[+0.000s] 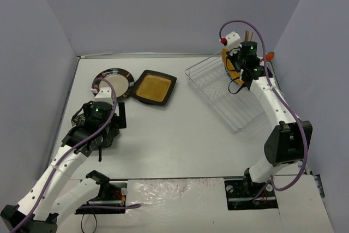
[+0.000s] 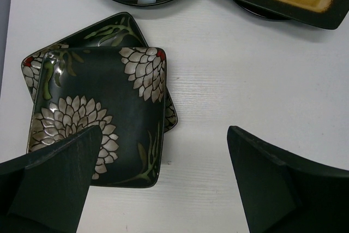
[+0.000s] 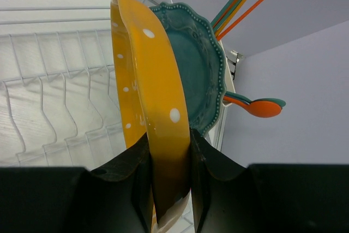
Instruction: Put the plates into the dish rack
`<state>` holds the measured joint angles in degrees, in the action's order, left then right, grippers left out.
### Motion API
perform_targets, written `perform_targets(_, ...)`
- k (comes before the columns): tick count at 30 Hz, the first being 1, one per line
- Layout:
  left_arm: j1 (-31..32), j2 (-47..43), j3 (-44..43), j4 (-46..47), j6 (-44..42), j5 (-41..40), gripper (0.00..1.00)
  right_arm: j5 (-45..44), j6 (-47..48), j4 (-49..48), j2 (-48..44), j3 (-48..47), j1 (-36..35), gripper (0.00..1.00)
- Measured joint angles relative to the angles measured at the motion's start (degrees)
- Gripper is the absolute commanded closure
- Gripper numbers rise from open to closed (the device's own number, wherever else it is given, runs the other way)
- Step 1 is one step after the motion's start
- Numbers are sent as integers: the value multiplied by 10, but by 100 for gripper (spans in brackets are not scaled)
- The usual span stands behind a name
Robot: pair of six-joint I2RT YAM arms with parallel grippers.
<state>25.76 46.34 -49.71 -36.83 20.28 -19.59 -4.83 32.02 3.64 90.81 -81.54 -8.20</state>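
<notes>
My right gripper point(image 3: 169, 178) is shut on the rim of a yellow plate with white dots point(image 3: 147, 75). It holds the plate on edge in the white wire dish rack point(image 3: 54, 80), just beside a teal scalloped plate point(image 3: 196, 75) standing at the rack's far end. In the top view this gripper point(image 1: 235, 72) is over the rack's point(image 1: 218, 99) far corner. My left gripper point(image 2: 163, 178) is open and empty above the table, beside two stacked black floral square plates point(image 2: 103, 107). Beyond lie a round striped-rim plate point(image 1: 113, 82) and a black square plate with amber centre point(image 1: 153, 87).
Orange and teal utensils point(image 3: 256, 106) and coloured sticks point(image 3: 240, 4) stand in the caddy at the rack's far corner. Grey walls close the table at the back and sides. The left arm point(image 1: 97, 114) covers the floral plates in the top view.
</notes>
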Motion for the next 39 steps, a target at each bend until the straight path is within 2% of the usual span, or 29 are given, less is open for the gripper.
perform_targets(7, 0, -1, 36, 26, -3, 0, 3, -4, 28, -31, 19, 0, 3, 100)
perform_targets(22, -12, 24, 40, 50, -17, -15, 3, -1, 47, -73, 64, -11, 22, 100)
perform_targets(31, -13, 28, 40, 51, -18, -17, 3, 38, 40, -73, 99, -11, 36, 100)
perform_targets(39, -15, 34, 40, 54, -19, -17, 3, 81, 2, -77, 111, -10, 66, 91)
